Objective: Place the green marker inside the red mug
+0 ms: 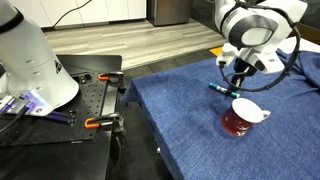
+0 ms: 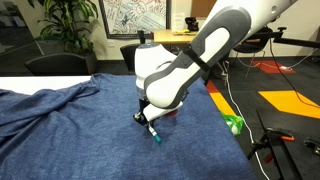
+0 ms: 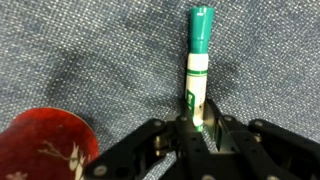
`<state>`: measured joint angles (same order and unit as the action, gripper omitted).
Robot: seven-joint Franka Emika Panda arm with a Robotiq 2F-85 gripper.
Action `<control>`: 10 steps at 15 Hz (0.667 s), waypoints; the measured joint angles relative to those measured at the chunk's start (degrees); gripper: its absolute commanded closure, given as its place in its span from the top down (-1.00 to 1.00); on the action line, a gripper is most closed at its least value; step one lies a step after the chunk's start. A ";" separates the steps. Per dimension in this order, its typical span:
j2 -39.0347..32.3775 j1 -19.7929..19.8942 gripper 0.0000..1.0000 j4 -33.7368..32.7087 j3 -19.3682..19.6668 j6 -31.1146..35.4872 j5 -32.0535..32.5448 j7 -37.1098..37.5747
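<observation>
The green marker (image 3: 198,60) has a white labelled barrel and a teal cap. My gripper (image 3: 197,125) is shut on its lower end, with the cap sticking out past the fingers. In an exterior view the gripper (image 1: 236,82) holds the marker (image 1: 217,89) slanted just above the blue cloth, a little behind the red mug (image 1: 240,118). The mug stands upright with its white inside and handle showing. In the wrist view the mug (image 3: 45,145) is at the lower left. In an exterior view the marker (image 2: 153,133) pokes out under the gripper (image 2: 147,120), and the arm hides the mug.
A blue cloth (image 1: 190,110) covers the table. A black bench with orange clamps (image 1: 95,122) and the white robot base (image 1: 35,60) stand beside it. A green object (image 2: 234,124) lies near the cloth's edge. Chairs and a plant (image 2: 65,20) stand behind.
</observation>
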<state>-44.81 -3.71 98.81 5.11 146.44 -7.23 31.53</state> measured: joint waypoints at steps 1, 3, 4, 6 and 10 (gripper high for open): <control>0.21 -0.27 -0.90 0.04 0.15 0.00 0.01 0.01; 1.11 -1.16 -0.90 0.39 0.82 0.00 0.09 0.09; 1.81 -1.61 -0.90 0.74 1.13 0.01 0.15 0.12; 3.63 -2.38 -0.90 1.84 1.55 0.00 0.34 0.12; 8.15 -3.64 -0.90 4.70 2.44 -0.18 2.10 0.14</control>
<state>-36.66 -7.34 103.52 7.55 146.25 -5.14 31.67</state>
